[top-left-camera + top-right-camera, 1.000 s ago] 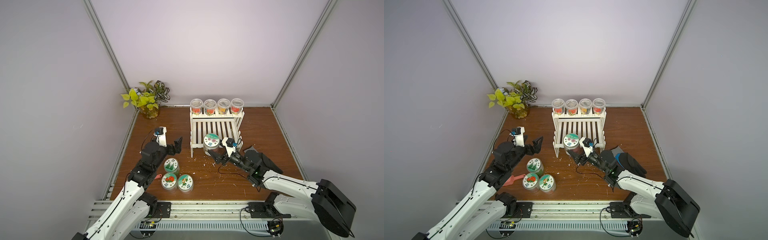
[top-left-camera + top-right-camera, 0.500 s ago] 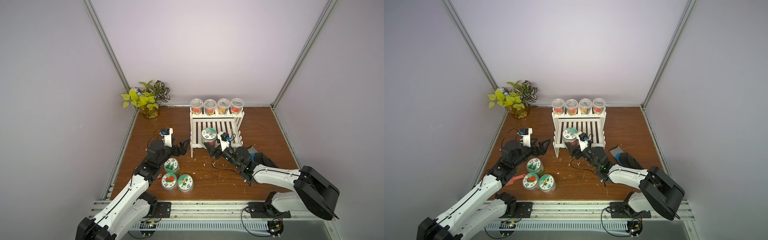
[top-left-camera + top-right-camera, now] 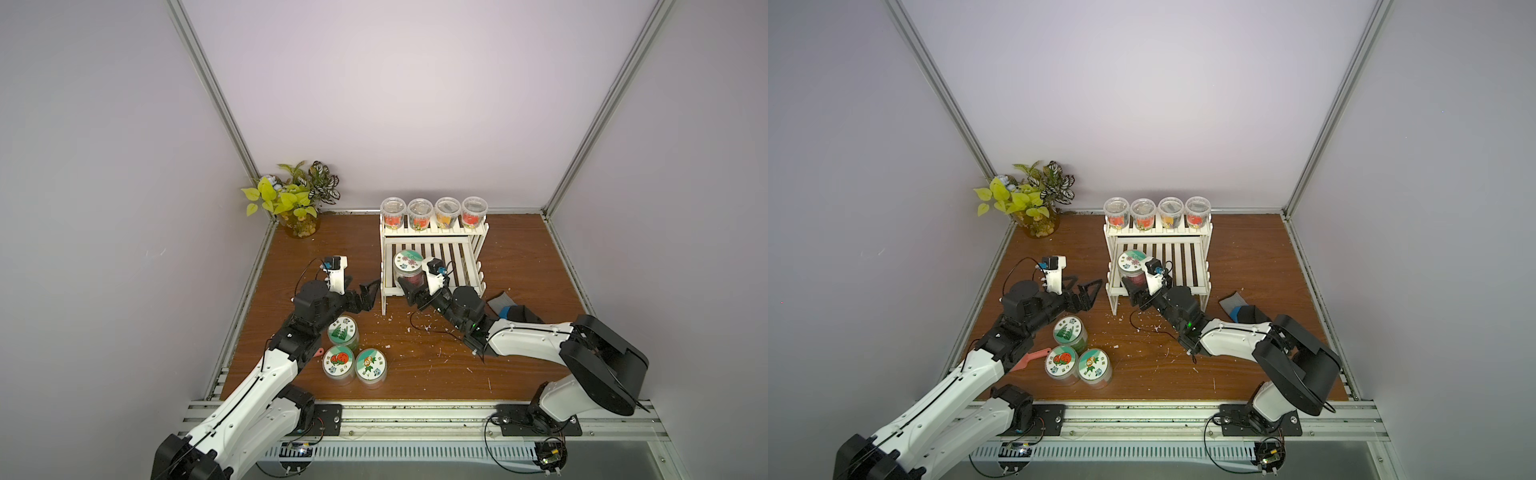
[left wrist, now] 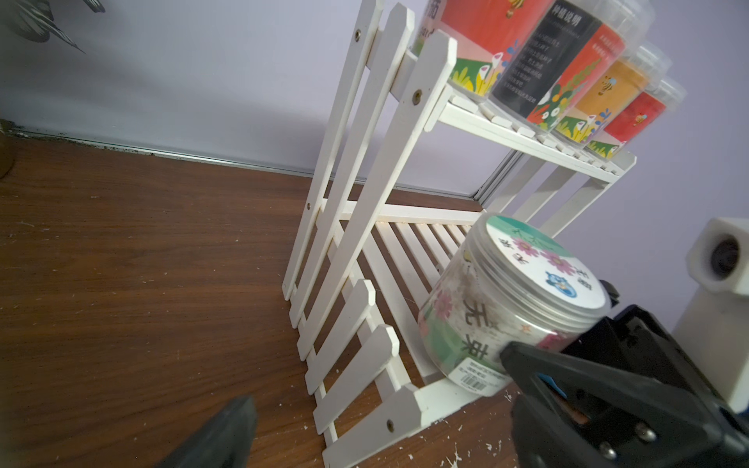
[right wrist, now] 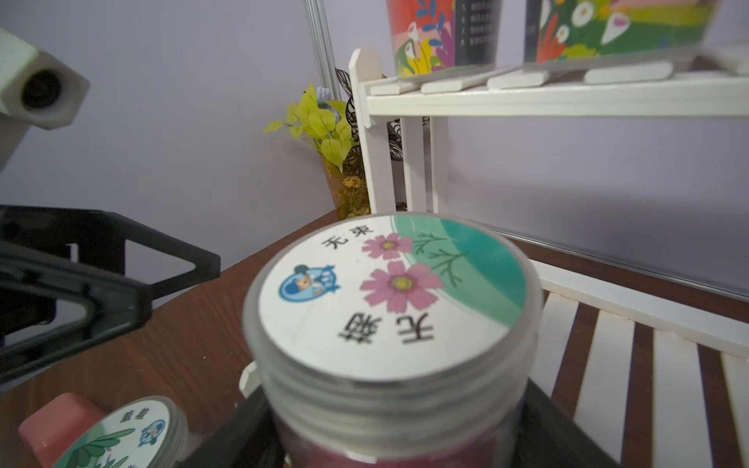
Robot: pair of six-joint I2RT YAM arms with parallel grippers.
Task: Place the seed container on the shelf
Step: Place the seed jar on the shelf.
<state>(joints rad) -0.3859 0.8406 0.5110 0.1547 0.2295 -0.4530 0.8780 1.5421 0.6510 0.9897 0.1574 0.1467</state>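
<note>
In both top views my right tool (image 3: 411, 287) pinches the seed container (image 3: 408, 266) at the front left corner of the shelf (image 3: 457, 259), on the lower tier. My left tool (image 3: 365, 293) hangs spread and empty just beside that corner. Three jars (image 3: 353, 359) stand on the worktop (image 3: 519, 374), well apart from my right arm. I judge the step is the set-down: the base should sit flat on the slats, fully behind the front rail, before I let go.

In the left wrist view the seed container (image 4: 506, 308) seems to lean, its base close to the front rail (image 4: 405, 405). Whether it rests flat I cannot tell. I would level it first, then ease it inward.

In the right wrist view the lid (image 5: 393, 295) sits well below the upper tier (image 5: 567, 97), with bare slats (image 5: 668, 364) beside it, so there is room. The tight side is towards my left tool (image 5: 121, 275), so I should draw straight back.
</note>
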